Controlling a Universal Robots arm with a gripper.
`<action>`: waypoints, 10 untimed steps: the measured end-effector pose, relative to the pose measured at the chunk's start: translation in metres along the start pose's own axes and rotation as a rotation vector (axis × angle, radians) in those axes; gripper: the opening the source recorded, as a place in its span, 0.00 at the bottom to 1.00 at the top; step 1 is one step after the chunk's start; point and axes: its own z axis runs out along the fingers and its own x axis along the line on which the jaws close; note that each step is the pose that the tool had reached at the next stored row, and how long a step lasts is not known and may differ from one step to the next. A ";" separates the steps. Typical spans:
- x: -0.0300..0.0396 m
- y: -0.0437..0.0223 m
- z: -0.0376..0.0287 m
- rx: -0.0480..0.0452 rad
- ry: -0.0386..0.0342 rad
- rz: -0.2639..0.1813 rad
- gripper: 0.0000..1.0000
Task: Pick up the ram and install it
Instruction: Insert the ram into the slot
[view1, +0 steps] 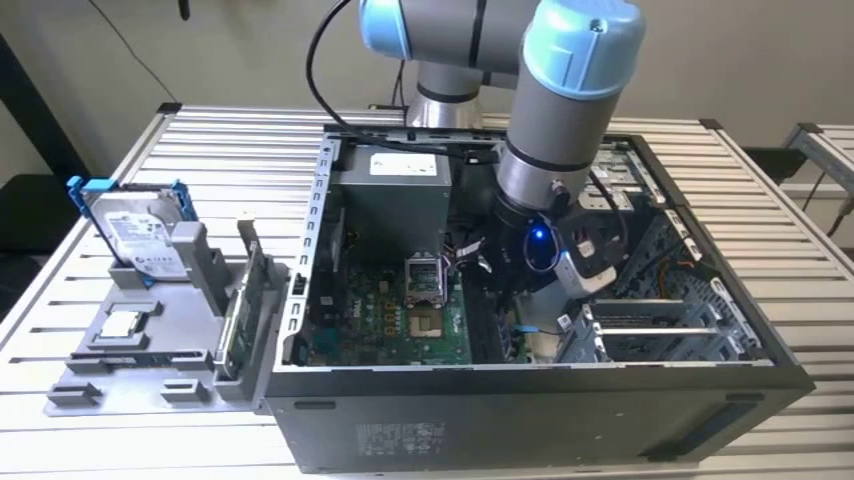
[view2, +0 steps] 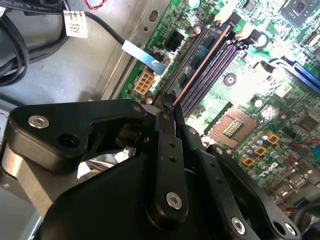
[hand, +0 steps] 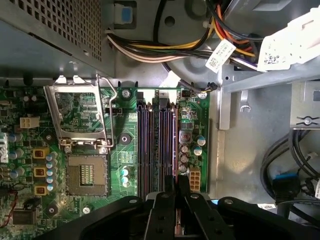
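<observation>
Our gripper (view2: 168, 102) is clamped on the ram (view2: 200, 65), edge-on above the memory slots (hand: 156, 145) of the motherboard (hand: 75, 125). If it sits skewed to its slot, we judge pressing could jam it. Our fingers hide the stick's near end, so seating is unclear

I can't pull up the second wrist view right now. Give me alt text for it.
The black gripper is shut on the ram, a thin stick held edge-on that runs along the row of dark memory slots on the green motherboard. An open CPU socket lies beside the slots, and black cables cross the grey case floor.
</observation>
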 end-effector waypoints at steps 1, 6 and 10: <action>0.0000 0.0000 0.0002 0.0003 0.0000 0.000 0.14; 0.0002 0.0000 0.0012 0.0001 0.0000 0.000 0.14; 0.0010 0.0000 0.0018 0.0001 0.0000 0.000 0.14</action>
